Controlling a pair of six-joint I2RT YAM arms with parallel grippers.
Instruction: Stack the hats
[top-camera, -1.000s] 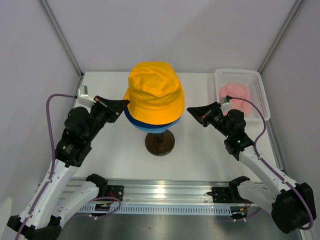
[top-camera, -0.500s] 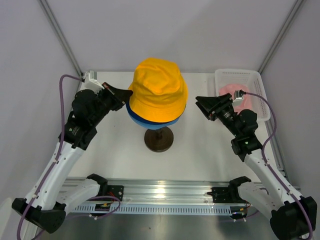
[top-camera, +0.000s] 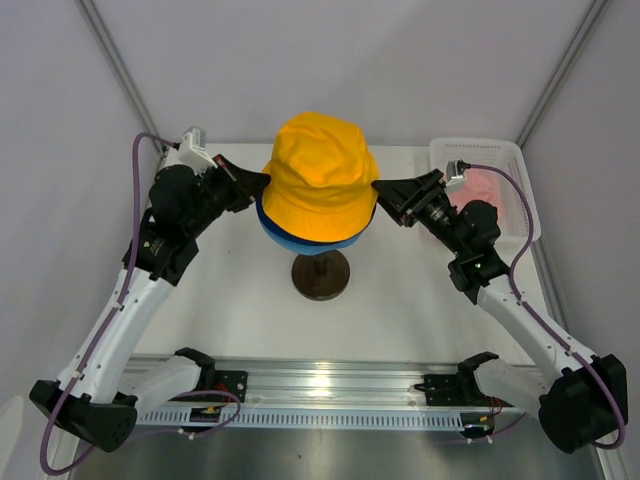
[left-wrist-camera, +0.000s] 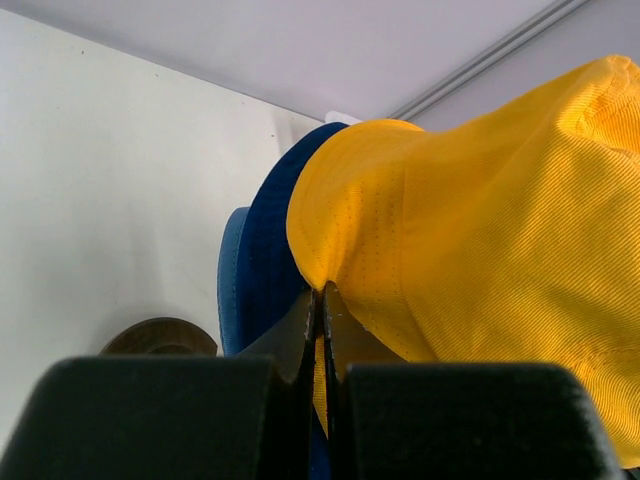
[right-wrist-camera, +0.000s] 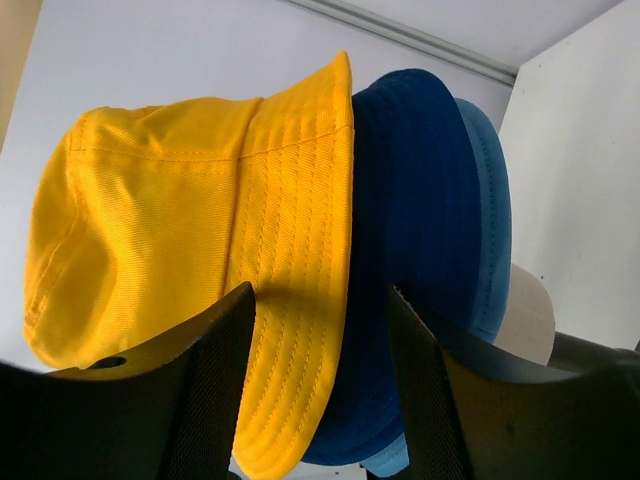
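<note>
A yellow-orange hat (top-camera: 322, 178) tops the stack, over a navy blue hat (top-camera: 300, 236) and a light blue hat (top-camera: 325, 246) on the cream mannequin head. My left gripper (top-camera: 262, 181) is shut on the yellow hat's left brim (left-wrist-camera: 350, 240), the fabric pinched between its fingertips (left-wrist-camera: 321, 292). My right gripper (top-camera: 380, 189) stands open at the stack's right side. In the right wrist view the yellow brim (right-wrist-camera: 300, 300) and the navy brim (right-wrist-camera: 420, 230) lie between its fingers (right-wrist-camera: 320, 292). A pink hat (top-camera: 498, 186) lies in the basket, partly hidden by the right arm.
The mannequin head (right-wrist-camera: 530, 315) stands on a dark round base (top-camera: 320, 275) in the middle of the white table (top-camera: 240, 300). A white mesh basket (top-camera: 523, 195) sits at the back right. Walls enclose the table on the left, back and right.
The right gripper has opened and come in around the brims at the stack's right. The left gripper has moved back with the yellow brim. The yellow hat sits a little farther back.
</note>
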